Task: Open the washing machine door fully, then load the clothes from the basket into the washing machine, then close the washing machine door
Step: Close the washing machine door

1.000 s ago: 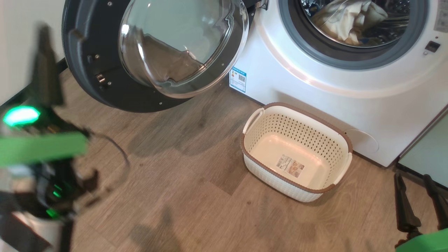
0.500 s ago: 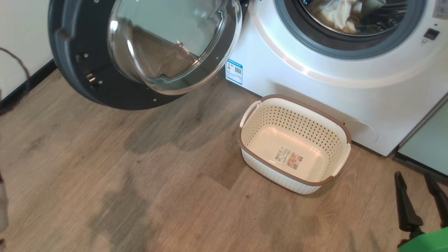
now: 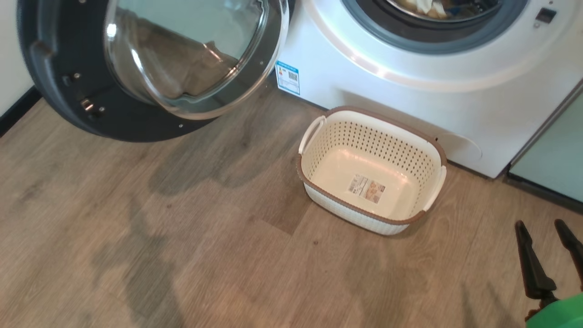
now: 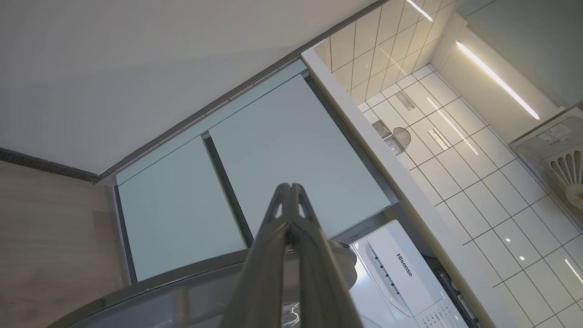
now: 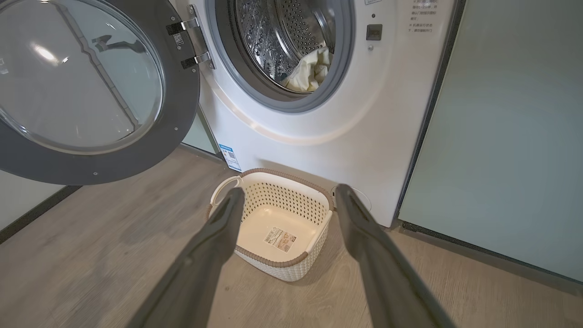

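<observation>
Here, door (image 5: 82, 77) open, clothes (image 5: 312, 68) in washing machine (image 5: 319, 136).

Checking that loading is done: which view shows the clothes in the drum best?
Right wrist view: the clothes lie plainly inside the drum. The head view catches just a sliver at its top edge.

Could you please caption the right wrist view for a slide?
Open right gripper points at the empty basket; the clothes sit in the washing machine, its door wide open.
</observation>
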